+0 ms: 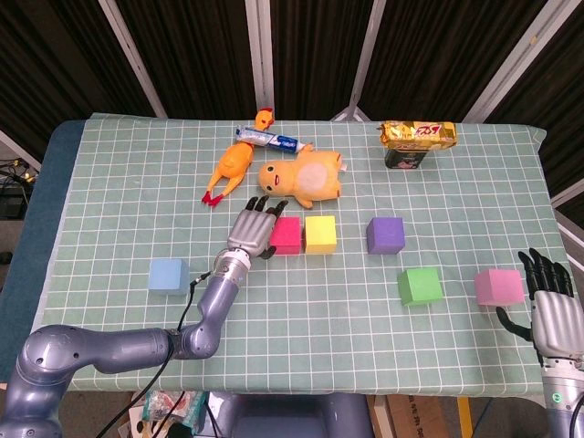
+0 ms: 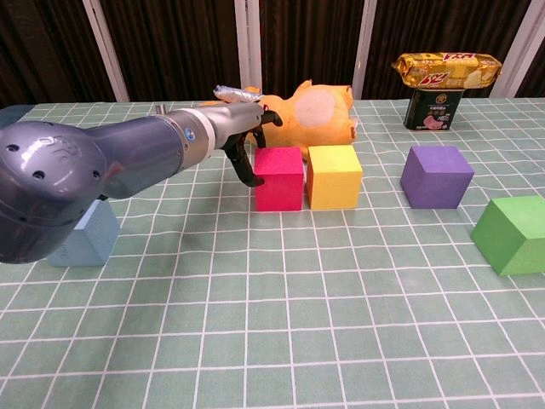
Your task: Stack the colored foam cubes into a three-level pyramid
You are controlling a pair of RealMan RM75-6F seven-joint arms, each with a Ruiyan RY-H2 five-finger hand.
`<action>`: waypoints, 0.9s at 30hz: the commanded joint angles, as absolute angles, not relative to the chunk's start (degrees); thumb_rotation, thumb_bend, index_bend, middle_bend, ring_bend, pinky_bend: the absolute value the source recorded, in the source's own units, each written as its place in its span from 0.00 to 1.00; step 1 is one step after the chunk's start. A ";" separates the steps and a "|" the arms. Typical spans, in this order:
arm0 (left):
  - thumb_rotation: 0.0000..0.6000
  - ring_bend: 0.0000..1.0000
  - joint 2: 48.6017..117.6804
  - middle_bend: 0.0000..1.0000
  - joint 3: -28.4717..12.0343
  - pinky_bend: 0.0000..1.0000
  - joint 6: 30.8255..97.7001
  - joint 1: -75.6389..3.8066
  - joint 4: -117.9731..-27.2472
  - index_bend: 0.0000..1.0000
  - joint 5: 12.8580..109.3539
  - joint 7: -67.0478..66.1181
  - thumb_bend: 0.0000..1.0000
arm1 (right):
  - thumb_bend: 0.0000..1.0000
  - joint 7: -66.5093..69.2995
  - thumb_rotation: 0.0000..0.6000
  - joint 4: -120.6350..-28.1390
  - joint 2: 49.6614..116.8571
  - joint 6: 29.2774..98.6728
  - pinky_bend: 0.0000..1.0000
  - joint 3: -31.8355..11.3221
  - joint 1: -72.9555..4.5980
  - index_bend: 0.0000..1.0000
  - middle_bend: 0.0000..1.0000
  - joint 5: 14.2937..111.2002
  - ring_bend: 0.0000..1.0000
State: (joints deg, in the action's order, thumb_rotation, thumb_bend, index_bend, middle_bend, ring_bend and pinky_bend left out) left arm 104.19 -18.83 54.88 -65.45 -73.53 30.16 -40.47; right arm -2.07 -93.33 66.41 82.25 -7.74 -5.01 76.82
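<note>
The left robot hand [image 1: 253, 228], fingers spread and holding nothing, touched the red foam cube [image 1: 287, 234]; the right robot hand [image 1: 552, 306] rested open beside the pink foam cube [image 1: 498, 286].

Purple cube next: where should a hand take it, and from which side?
Grip the purple cube across its left and right faces, coming from above. It sits flat and apart from the yellow cube and green cube, so both sides look free for fingers.
</note>
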 commanded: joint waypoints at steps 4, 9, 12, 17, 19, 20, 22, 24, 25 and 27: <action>1.00 0.02 104.45 0.29 -18.86 0.05 54.96 -65.60 -73.45 0.05 30.19 -40.35 0.42 | 0.29 -2.04 1.00 -93.42 66.37 82.17 0.00 -7.74 -5.01 0.00 0.00 76.71 0.00; 1.00 0.02 104.76 0.29 -18.97 0.05 54.99 -65.86 -72.96 0.05 30.03 -40.42 0.42 | 0.29 -2.06 1.00 -93.46 66.33 82.12 0.00 -7.77 -5.02 0.00 0.00 76.61 0.00; 1.00 0.02 104.97 0.29 -19.08 0.05 54.81 -66.04 -72.61 0.05 29.82 -40.42 0.42 | 0.29 -2.09 1.00 -93.46 66.33 82.07 0.00 -7.77 -5.04 0.00 0.00 76.59 0.00; 1.00 0.02 105.05 0.29 -19.16 0.05 54.73 -66.28 -72.19 0.05 29.88 -40.49 0.42 | 0.29 -2.00 1.00 -93.41 66.33 82.01 0.00 -7.84 -5.08 0.00 0.00 76.45 0.00; 1.00 0.02 105.13 0.29 -19.26 0.05 54.68 -66.32 -71.98 0.05 29.77 -40.41 0.42 | 0.29 -2.03 1.00 -93.40 66.34 81.99 0.00 -7.83 -5.10 0.00 0.00 76.48 0.00; 1.00 0.02 105.20 0.29 -19.27 0.05 54.65 -66.34 -71.88 0.05 29.71 -40.38 0.42 | 0.29 -2.04 1.00 -93.39 66.35 81.99 0.00 -7.82 -5.11 0.00 0.00 76.51 0.00; 1.00 0.02 105.40 0.29 -19.29 0.05 54.58 -66.36 -71.63 0.05 29.58 -40.31 0.42 | 0.29 -2.06 1.00 -93.39 66.34 81.98 0.00 -7.81 -5.12 0.00 0.00 76.52 0.00; 1.00 0.02 105.58 0.29 -19.17 0.05 54.43 -66.38 -71.47 0.05 29.47 -40.33 0.42 | 0.29 -2.05 1.00 -93.41 66.34 81.98 0.00 -7.80 -5.10 0.00 0.00 76.49 0.00; 1.00 0.02 105.66 0.29 -19.11 0.05 54.40 -66.42 -71.35 0.05 29.49 -40.39 0.42 | 0.29 -2.01 1.00 -93.45 66.33 81.95 0.00 -7.81 -5.09 0.00 0.00 76.42 0.00; 1.00 0.02 105.97 0.29 -19.32 0.05 54.38 -66.56 -71.01 0.05 29.51 -40.19 0.42 | 0.29 -2.00 1.00 -93.50 66.30 81.90 0.00 -7.84 -5.09 0.00 0.00 76.30 0.00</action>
State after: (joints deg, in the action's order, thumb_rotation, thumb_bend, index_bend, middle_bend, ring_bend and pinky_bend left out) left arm 105.84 -19.23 54.40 -66.50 -71.14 29.51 -40.28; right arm -2.00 -93.50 66.30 81.91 -7.84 -5.09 76.30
